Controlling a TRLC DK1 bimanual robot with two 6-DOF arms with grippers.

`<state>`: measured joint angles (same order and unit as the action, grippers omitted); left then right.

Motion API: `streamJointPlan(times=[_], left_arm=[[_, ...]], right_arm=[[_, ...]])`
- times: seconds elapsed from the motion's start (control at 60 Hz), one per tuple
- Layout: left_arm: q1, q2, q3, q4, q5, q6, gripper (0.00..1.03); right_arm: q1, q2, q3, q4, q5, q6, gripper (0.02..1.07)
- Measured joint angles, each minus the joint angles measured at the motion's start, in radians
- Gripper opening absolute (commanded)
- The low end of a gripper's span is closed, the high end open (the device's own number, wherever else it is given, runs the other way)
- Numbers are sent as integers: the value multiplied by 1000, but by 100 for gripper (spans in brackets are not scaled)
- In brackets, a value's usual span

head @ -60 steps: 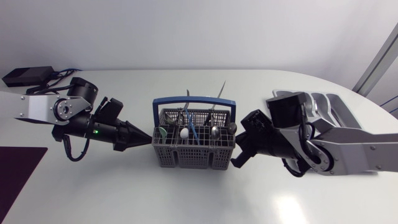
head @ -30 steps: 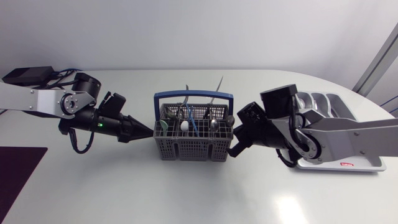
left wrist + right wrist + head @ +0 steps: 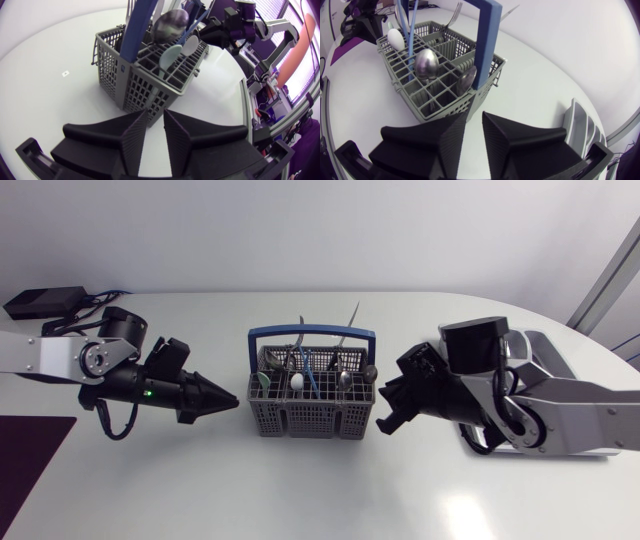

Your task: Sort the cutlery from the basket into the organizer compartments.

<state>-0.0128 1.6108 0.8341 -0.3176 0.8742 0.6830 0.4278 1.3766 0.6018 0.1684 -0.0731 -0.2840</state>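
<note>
Evidently no piece is picked yet: the left arm (image 3: 95, 365) points narrow, empty jaws at the cutlery basket (image 3: 312, 423) mid-tabletop. The right arm (image 3: 500, 395), its jaws equally narrow and empty, flanks it before the organizer (image 3: 550, 350) at the right edge. Next, I judge, one arm must rise over a handle and widen.

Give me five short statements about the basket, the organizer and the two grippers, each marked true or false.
1. The basket has a blue handle. True.
2. The left gripper holds a spoon. False: it holds nothing and sits beside the basket, apart from it.
3. The organizer lies on the right gripper's side of the basket. True.
4. The basket is empty. False: a spoon and other pieces stand in it.
5. The right gripper hovers over the organizer. False: it is at the basket's end, facing it.
</note>
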Motion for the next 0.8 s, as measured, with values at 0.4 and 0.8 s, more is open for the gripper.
streamJointPlan(times=[0.4,0.8], left_arm=[[-49,-327,-84,121,-197,60,69],[-263,-444,-97,128,-426,326,86]], right_arm=[[31,-280,-120,-103,29,-102,98],[101,-358,-131,-193,45,-140,98]])
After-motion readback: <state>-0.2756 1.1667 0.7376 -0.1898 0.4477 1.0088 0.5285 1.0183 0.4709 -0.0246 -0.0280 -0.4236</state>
